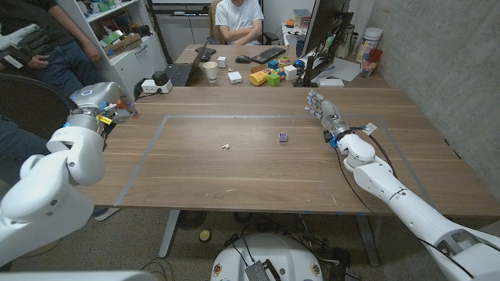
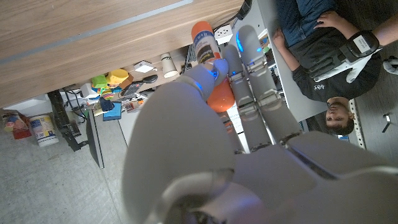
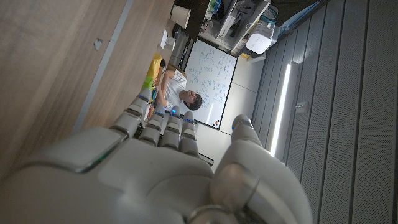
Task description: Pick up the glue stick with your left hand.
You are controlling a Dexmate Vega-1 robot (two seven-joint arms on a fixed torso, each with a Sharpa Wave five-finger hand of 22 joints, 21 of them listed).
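Holding glue stick (image 2: 207, 62) | orange, white label | left robot hand (image 2: 249, 106)

The robot's arms are built of glossy white, rounded shell segments, bulging at the joints and tapering toward the wrists. The left arm ends in a grey metal cuff with small dark fittings just behind the left hand (image 1: 117, 109). The right arm carries a thin black cable along its forearm, a blue connector and a small white tag at the wrist. The right hand (image 1: 322, 108) is silver-grey, its slim segmented fingers (image 3: 163, 124) showing dark seams and small blue lights near the tips. In the left wrist view, the pale grey fingers (image 2: 249, 74) are smooth-backed, with the same blue glow.
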